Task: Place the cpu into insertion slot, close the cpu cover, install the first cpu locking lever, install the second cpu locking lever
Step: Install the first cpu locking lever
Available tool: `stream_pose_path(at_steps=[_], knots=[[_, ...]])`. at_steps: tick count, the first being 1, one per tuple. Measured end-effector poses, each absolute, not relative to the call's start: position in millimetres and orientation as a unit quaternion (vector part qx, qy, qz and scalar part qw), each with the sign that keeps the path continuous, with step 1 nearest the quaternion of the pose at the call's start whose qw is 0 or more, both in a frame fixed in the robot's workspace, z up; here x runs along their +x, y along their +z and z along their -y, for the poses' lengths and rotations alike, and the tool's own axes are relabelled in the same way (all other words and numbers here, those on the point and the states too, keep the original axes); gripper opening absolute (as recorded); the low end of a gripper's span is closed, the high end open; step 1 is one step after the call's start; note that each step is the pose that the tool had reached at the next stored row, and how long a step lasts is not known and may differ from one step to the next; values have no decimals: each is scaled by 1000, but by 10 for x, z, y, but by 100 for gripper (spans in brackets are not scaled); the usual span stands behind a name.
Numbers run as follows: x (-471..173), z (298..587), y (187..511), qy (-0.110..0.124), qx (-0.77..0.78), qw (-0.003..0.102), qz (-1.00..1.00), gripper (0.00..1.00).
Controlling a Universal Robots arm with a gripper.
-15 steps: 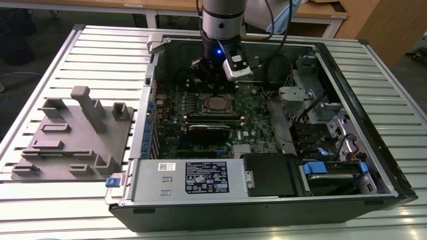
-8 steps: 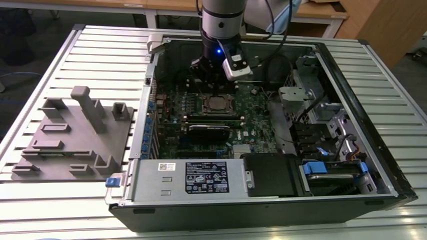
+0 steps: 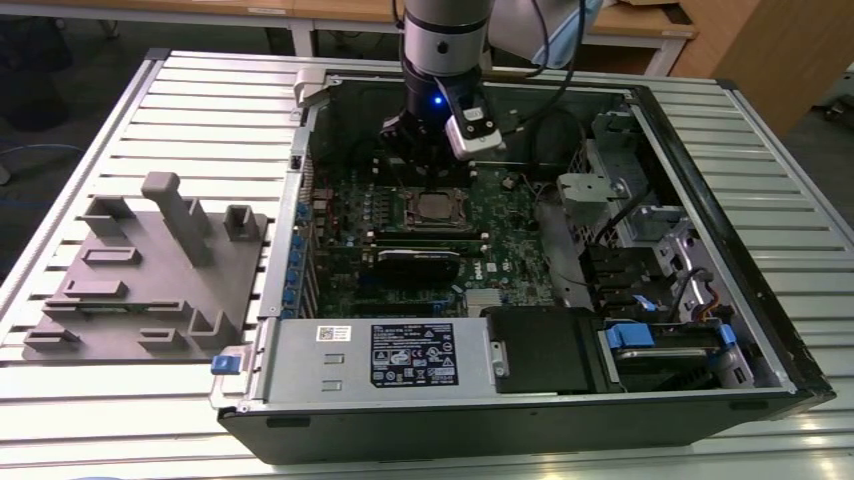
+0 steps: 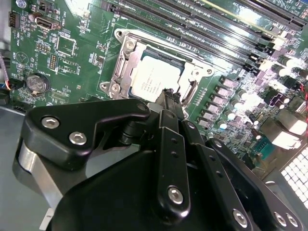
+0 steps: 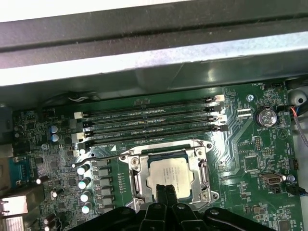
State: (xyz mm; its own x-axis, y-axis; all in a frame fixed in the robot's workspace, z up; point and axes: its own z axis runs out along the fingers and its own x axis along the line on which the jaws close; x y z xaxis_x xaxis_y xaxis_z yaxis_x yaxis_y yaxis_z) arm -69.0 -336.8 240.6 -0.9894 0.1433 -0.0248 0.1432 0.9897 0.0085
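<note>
The slatted metal counter (image 3: 801, 150) carries an open computer case (image 3: 534, 425) lying on its side. In the exterior view the arm (image 3: 447, 40) comes down into the case from twelve o'clock. A grey moulded fixture (image 3: 134, 290) sits on the counter at nine o'clock from the case, just beside its wall. Inside the case, a labelled power supply (image 3: 300, 372) fills the six o'clock end. The green motherboard (image 3: 360, 205) covers the floor from the centre toward twelve o'clock. A black card (image 3: 416, 266) stands on the board at six o'clock from the socket.

Four long memory slots (image 5: 149, 126) run side by side next to the socket. The pincer (image 5: 166, 191) hangs low over the board at the socket's edge. Its two fingertips are pressed close together with no more than a seam between them, and they hold nothing. I cannot tell whether they touch the chip.

The insertion slot (image 5: 166, 157) sits near the middle of the motherboard, at six o'clock from the arm in the exterior view. The cpu cover (image 5: 203, 169), a metal frame with a square window, lies flat down on the slot. The cpu (image 5: 171, 174) is seated inside, with its silvery top showing through the window. A thin wire lever (image 5: 98, 156) juts out from one corner of the frame and runs along the nearest memory slot. I cannot tell whether it is latched.
</note>
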Motion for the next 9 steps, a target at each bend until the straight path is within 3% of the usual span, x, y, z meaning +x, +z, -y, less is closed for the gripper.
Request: stream_pose_path(at_steps=[9], knots=[[-706,3368,2422,3,72,13,-997,10]])
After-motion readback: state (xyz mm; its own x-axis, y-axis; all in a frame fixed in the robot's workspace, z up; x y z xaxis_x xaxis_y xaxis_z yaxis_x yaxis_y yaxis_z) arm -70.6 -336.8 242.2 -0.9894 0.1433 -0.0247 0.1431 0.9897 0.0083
